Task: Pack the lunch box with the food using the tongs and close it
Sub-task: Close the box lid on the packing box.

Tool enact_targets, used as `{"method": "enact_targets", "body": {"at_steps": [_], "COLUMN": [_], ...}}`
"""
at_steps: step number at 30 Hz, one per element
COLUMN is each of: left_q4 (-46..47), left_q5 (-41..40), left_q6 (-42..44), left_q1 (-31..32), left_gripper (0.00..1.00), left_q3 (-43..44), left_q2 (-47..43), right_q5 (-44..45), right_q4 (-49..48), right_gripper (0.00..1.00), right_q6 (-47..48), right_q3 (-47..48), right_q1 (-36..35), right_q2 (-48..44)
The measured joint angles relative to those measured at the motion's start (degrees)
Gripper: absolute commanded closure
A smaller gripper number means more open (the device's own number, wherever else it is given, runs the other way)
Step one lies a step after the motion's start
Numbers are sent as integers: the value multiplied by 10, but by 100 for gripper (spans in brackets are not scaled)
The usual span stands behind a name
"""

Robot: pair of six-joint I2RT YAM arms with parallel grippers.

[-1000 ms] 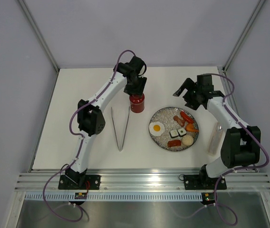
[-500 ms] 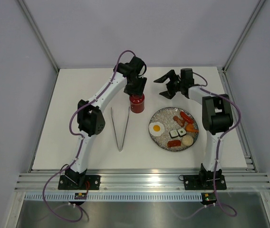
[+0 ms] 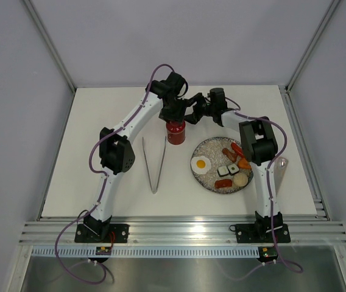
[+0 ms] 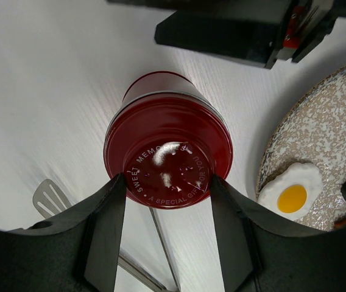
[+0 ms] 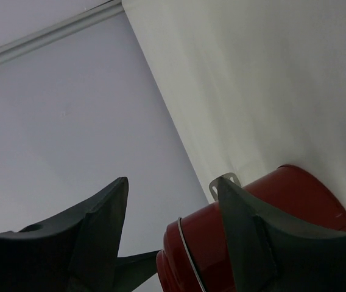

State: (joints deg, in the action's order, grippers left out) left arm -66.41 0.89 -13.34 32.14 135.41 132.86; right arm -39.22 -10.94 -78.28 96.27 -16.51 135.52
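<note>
The red lunch box (image 3: pixel 175 131) stands upright on the white table with its lid on. My left gripper (image 3: pixel 175 115) reaches down over it, and its fingers press both sides of the lid (image 4: pixel 168 155); the left gripper (image 4: pixel 167 182) is shut on it. My right gripper (image 3: pixel 191 112) sits just right of the lunch box. In the right wrist view the right gripper (image 5: pixel 172 180) stands open, the red lunch box (image 5: pixel 307 198) beside its right finger. The silver tongs (image 3: pixel 155 163) lie left of the plate. The food, a fried egg (image 3: pixel 200 163), sushi, sausages and a bun, lies on the plate.
The speckled grey plate (image 3: pixel 207 146) sits right of the lunch box, its rim (image 4: pixel 319 134) close to the left gripper. A pale translucent object (image 3: pixel 278 165) lies at the plate's right. Grey walls enclose the table on three sides.
My right arm swung left from beyond the plate to the lunch box, and its jaws narrowed. The left arm and the lunch box stayed put.
</note>
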Motion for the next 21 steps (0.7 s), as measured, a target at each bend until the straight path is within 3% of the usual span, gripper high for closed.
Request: {"method": "enact_targets", "body": {"at_steps": [3, 6, 11, 21], "left_q4": [0, 0, 0, 0], "left_q5": [0, 0, 0, 0], "left_q6": [0, 0, 0, 0], "left_q1": [0, 0, 0, 0], "left_gripper": [76, 76, 76, 76], "left_q3": [0, 0, 0, 0], "left_q2": [0, 0, 0, 0], "right_q5": [-9, -10, -9, -9], "right_q4": [-9, -15, -18, -10], "right_gripper": [49, 55, 48, 46], "right_q6": [-16, -28, -35, -23], "right_q3": [0, 0, -8, -22], "right_q1": [-13, -19, -19, -22], "right_q2": [0, 0, 0, 0]}}
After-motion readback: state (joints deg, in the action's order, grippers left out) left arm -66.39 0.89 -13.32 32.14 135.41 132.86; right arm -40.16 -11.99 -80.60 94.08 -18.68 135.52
